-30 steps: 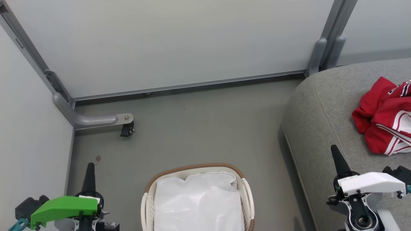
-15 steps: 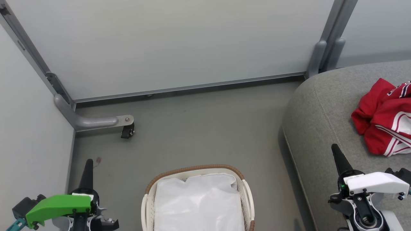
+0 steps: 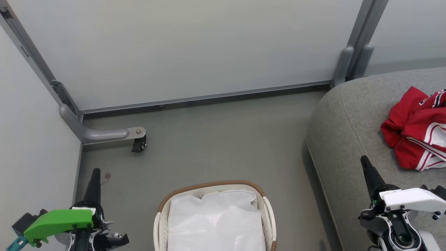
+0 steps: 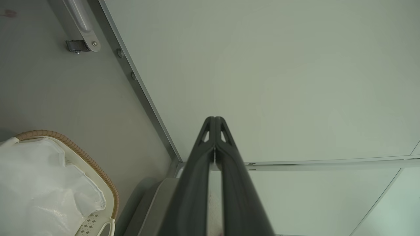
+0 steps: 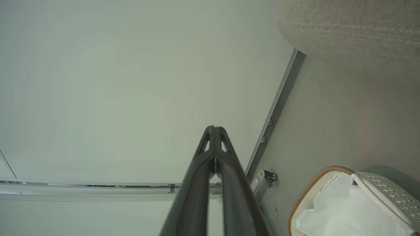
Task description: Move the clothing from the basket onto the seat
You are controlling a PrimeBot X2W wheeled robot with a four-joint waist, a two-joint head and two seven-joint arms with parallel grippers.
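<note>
Clothing, bright red with white stripes (image 3: 407,139), lies on the grey woven seat (image 3: 341,132) beyond the right gripper (image 3: 365,163), jaws together and empty as on the left gripper (image 3: 96,173), presumably because the cream perforated basket (image 3: 209,184) between them looks cleared.

Right gripper (image 5: 215,128) fingers pressed together; basket (image 5: 387,193) lower right; seat (image 5: 354,32) upper right.

clothing (image 3: 416,129) crumpled on seat (image 3: 348,139) | basket (image 3: 268,209) holds liner only
</note>
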